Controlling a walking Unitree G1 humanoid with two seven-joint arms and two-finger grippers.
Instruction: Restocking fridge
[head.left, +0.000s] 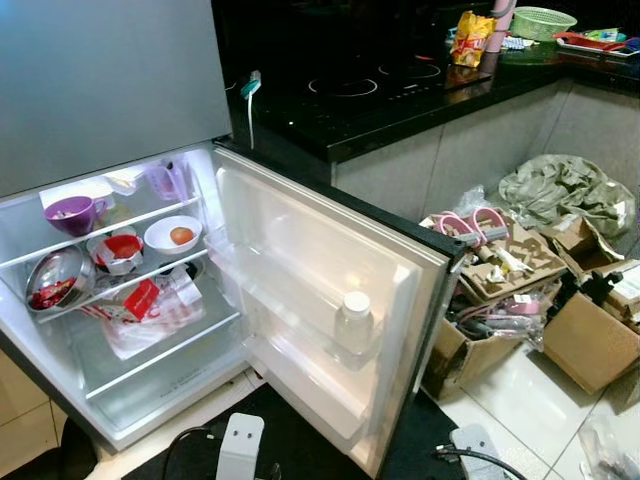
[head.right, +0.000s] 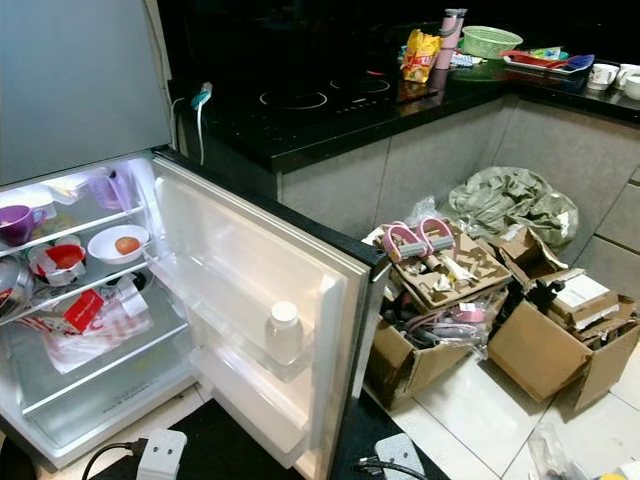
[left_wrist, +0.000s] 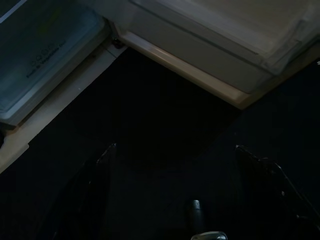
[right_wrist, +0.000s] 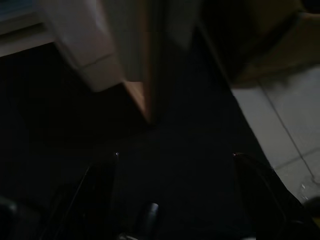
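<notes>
The fridge (head.left: 150, 390) stands open and lit, its door (head.left: 320, 290) swung out to my right. A white-capped bottle (head.left: 353, 325) sits in the door shelf. On the shelves are a purple cup (head.left: 72, 213), a white bowl with an egg (head.left: 173, 236), a bowl of red food (head.left: 118, 250), a steel bowl (head.left: 58, 277) and plastic-wrapped packets (head.left: 150, 305). My left gripper (left_wrist: 172, 147) hangs open over the dark mat below the door's bottom edge. By the door's outer corner my right gripper (right_wrist: 175, 155) hangs open above the mat, nothing in either.
Open cardboard boxes (head.right: 545, 345) full of clutter and a grey-green bag (head.right: 510, 205) crowd the tiled floor at right. A black counter with a cooktop (head.right: 330, 95), a snack bag (head.right: 420, 55) and a green basket (head.right: 490, 40) runs behind the door.
</notes>
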